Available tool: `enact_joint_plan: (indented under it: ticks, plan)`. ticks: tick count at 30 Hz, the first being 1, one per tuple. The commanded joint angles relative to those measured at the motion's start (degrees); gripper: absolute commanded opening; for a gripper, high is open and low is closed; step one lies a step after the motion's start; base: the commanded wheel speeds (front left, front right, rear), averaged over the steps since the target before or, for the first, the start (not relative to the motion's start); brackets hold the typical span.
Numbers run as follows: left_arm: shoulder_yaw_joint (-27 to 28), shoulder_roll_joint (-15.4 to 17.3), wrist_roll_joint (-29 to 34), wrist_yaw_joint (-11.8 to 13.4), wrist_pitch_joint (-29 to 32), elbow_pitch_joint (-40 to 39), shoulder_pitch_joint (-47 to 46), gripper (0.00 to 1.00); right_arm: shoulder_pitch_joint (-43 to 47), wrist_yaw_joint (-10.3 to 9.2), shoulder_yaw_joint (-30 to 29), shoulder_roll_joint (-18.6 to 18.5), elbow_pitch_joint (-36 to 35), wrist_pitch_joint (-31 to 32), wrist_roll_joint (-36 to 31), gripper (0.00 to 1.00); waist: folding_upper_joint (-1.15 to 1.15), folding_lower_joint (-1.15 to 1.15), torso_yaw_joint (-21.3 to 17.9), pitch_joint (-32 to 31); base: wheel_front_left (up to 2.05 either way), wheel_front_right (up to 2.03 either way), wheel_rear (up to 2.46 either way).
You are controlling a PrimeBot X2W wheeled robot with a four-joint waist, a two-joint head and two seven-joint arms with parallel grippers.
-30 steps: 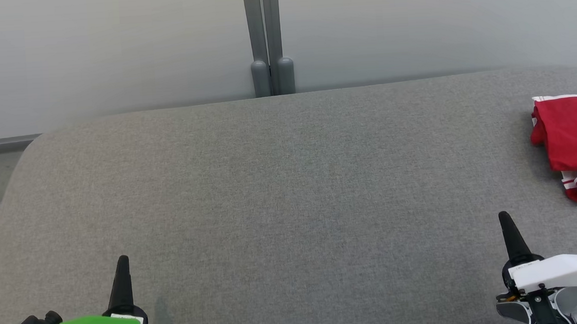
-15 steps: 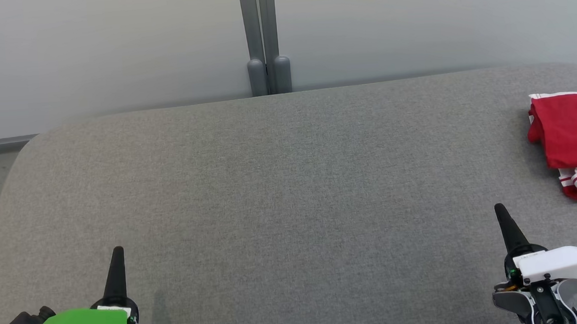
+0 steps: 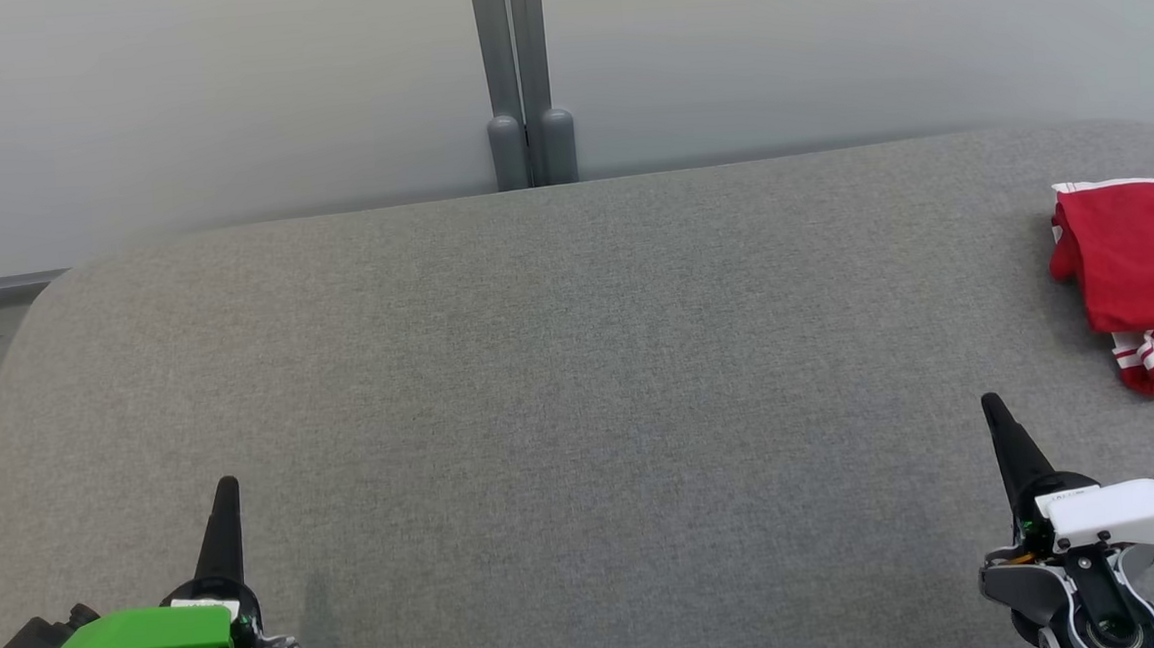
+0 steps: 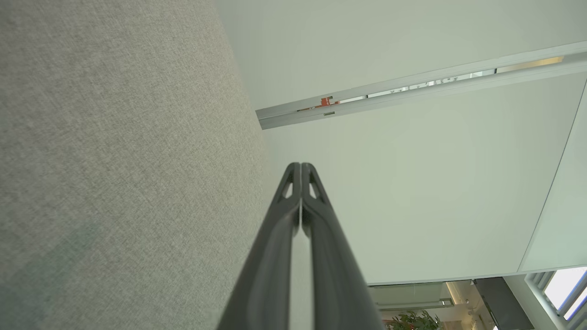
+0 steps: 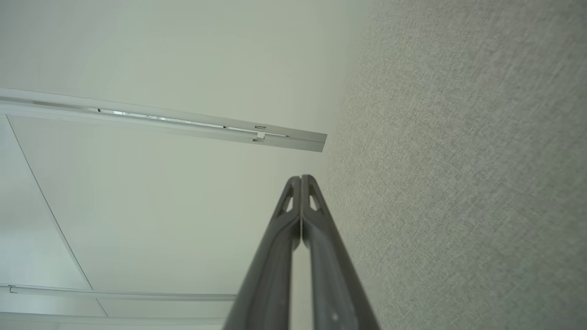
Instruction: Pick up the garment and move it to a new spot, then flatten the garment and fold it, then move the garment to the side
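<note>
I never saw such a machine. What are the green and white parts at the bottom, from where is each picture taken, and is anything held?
This is a two-armed robot. The head view looks down from its head on a grey fabric surface. The green-covered part is its left gripper, the white-covered one its right gripper; each has two long dark fingers. The other two pictures come from cameras on the wrists, looking along the fingers, which are pressed together. Nothing is held. A red garment with white stripes lies at the right edge, untouched.
</note>
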Motion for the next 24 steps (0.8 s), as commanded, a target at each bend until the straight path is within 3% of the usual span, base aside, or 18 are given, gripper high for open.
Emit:
enact_joint_plan:
  ticks: [1, 24]
  plan:
    - [0.39, 0.41, -1.08, -0.49, 0.49, -0.48, -1.47, 0.00, -0.85, 0.03, -0.06, -0.34, -0.04, 0.39, 1.40, 0.00, 0.00, 0.00, -0.05, 0.03, 0.00, 0.00, 0.00]
    - [1.73, 0.38, -9.52, -0.50, 2.99, -0.61, -2.91, 0.00, -2.55, 0.02, -0.05, -0.34, 0.58, 2.82, 11.27, 0.00, 0.00, 0.00, -0.82, 0.44, 0.00, 0.00, 0.00]
